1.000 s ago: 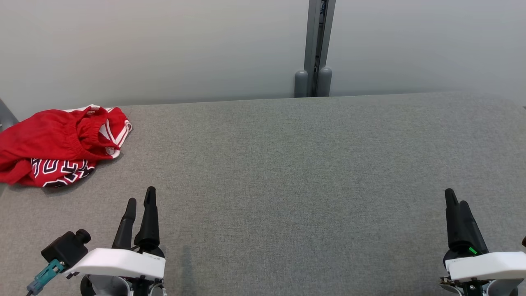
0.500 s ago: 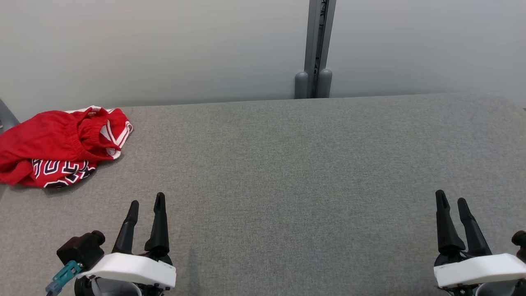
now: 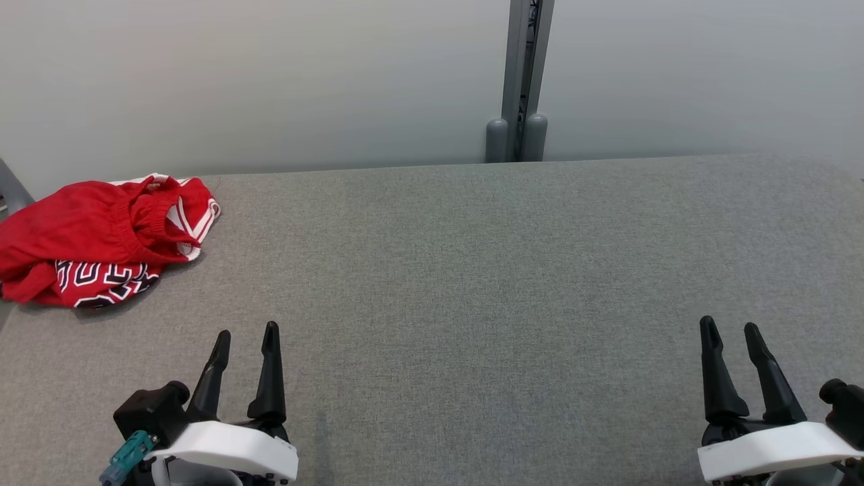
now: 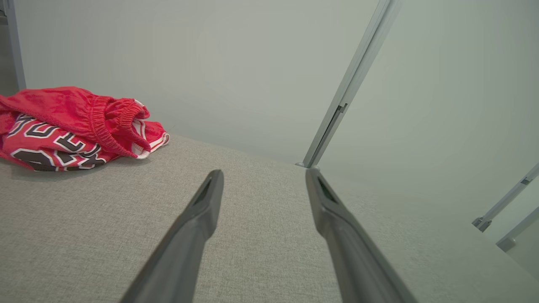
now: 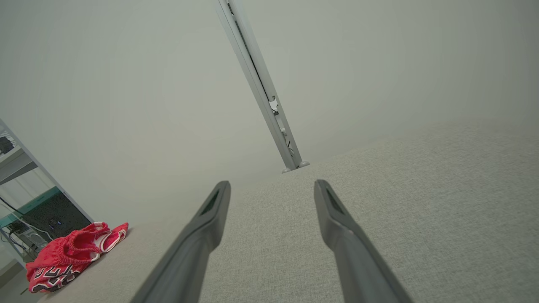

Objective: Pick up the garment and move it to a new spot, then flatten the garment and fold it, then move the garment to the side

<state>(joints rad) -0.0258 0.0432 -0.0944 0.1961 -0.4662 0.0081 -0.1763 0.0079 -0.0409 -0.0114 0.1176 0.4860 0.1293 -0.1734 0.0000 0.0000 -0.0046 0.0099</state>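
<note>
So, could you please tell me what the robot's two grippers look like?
The left gripper and right gripper each have two long, tapering black fingers rising from a white wrist shell. A black camera block with a teal connector sits beside the left one; a similar black block flanks the right.

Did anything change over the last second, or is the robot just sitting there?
Both hands turned at the wrist, so their fingers now show side by side. The left hand drifted toward the middle and lower in the head view, and the right hand drifted toward the middle too. Nothing was grasped or released. Both stayed open and empty, and the red garment stayed crumpled at the grey table's far left.
</note>
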